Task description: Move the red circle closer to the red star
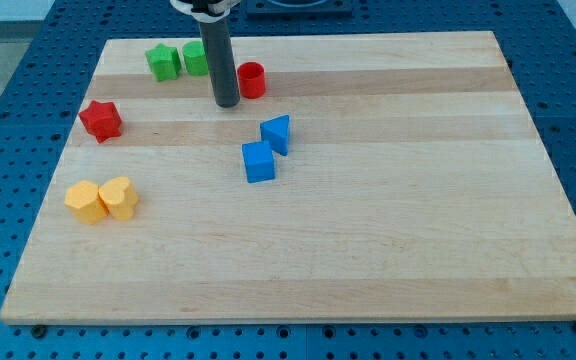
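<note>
Nearest the view's bottom, the wooden surface (368, 260) is bare light board. Going up on the view's left, two yellow blocks sit touching side by side: a yellow hexagon-like block (84, 201) and a yellow block (120, 197) whose shape I cannot make out exactly. Toward the middle lie a blue cube (259, 161) and, just above and to its right, a blue triangle (277, 133), the two touching or nearly so. Farther up on the left edge rests the red star (100, 120), well apart from the others. Beyond that, my tip (227, 103) stands on the board, the dark rod rising straight above it. The red circle (252, 79) sits just beside the rod on the view's right, a little above the tip, touching it or nearly so; the red star is well off to the left. The end effector is a plain rod, with nothing to spread or pinch. Farthest away, a green star-like block (163, 61) lies beside a green block (195, 58) partly hidden by the rod.
</note>
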Available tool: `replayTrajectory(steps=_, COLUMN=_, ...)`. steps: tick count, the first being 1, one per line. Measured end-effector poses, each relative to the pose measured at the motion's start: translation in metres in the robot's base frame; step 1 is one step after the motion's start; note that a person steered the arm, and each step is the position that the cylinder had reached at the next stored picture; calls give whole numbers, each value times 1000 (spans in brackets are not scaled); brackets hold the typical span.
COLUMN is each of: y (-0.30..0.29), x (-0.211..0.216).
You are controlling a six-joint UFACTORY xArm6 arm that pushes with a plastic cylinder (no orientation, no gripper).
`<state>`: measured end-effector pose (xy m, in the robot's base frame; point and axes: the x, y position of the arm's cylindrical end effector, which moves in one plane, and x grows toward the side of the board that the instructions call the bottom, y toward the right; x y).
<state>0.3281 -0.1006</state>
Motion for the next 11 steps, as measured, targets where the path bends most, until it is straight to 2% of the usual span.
replayTrajectory(steps=3, y=-5, x=-1)
replayTrajectory(steps=4, y=33, x=14)
replayTrajectory(steps=5, y=94, x=-36)
replayTrajectory(steps=6, y=77, x=-79)
replayTrajectory(steps=8, y=-7, x=17)
replayTrajectory(steps=9, y=-37, x=44)
replayTrajectory(steps=10, y=-9, x=47)
replayTrajectory(steps=11, y=-68, x=47)
